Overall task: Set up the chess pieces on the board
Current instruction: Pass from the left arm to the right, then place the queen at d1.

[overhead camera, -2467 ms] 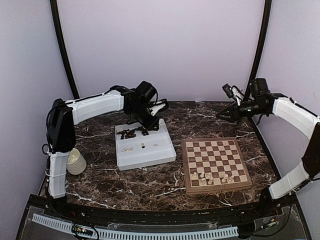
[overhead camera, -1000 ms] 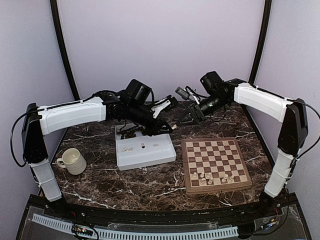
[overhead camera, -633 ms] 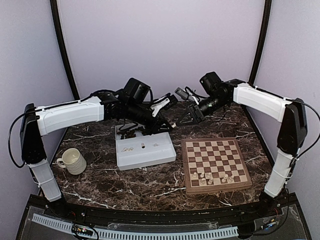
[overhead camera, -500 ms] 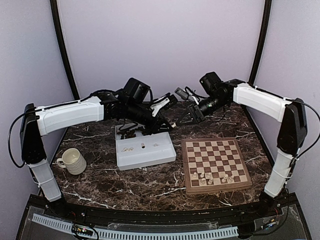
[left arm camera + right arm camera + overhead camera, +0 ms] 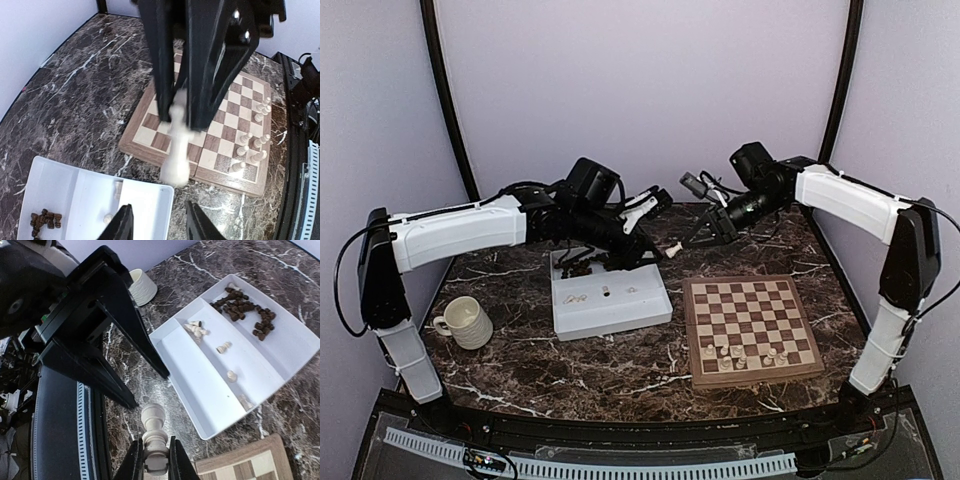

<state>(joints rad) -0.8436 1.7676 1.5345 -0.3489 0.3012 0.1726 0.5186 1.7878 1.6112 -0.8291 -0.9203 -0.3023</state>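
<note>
A cream-white chess piece [image 5: 152, 417] sits between the fingers of my right gripper [image 5: 155, 441], which is shut on its head. In the top view this piece [image 5: 672, 250] hangs above the table between the two grippers. My left gripper [image 5: 159, 227] is open with nothing in it, and the piece [image 5: 176, 145] hangs blurred just beyond its fingertips. The board [image 5: 750, 325] lies at the right with several cream pieces [image 5: 740, 353] on its near rows. Dark pieces [image 5: 582, 266] lie heaped in the white tray [image 5: 610, 310].
A cream ribbed mug [image 5: 465, 322] stands at the left on the marble table. A few cream pieces [image 5: 196, 329] lie in the tray's middle compartment. Both arms meet above the table at the tray's far right corner.
My right gripper has shut on the cream piece, and my left gripper has opened and let go of it. The right gripper has drawn slightly to the right.
</note>
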